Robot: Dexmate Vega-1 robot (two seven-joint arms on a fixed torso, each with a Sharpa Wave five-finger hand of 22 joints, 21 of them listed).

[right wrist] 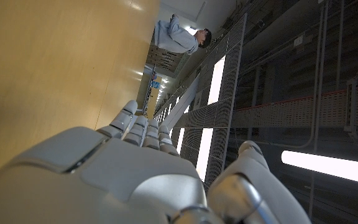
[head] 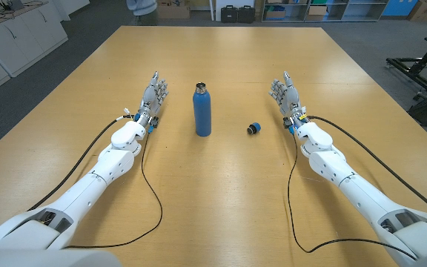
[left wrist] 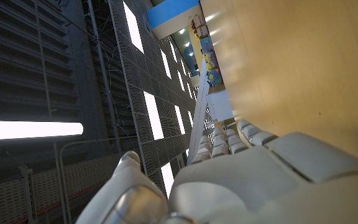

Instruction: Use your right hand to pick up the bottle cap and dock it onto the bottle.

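On the wooden table (head: 221, 193), your upright blue metal bottle (head: 202, 110), small dark bottle cap (head: 253, 129) just right, your left hand (head: 153, 99) and right hand (head: 287, 95) empty, fingers apart.

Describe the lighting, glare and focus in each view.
Head view: even, soft light, sharp; bottle and cap cast only faint shadows. Left wrist view: bright ceiling strips glare, sheen on the table, left hand close and soft. Right wrist view: bright strip light, right hand close and blurred.

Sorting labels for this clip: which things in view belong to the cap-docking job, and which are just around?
Job: bottle cap, blue bottle, right hand.
Just around: left hand, wooden table, person beyond the table.
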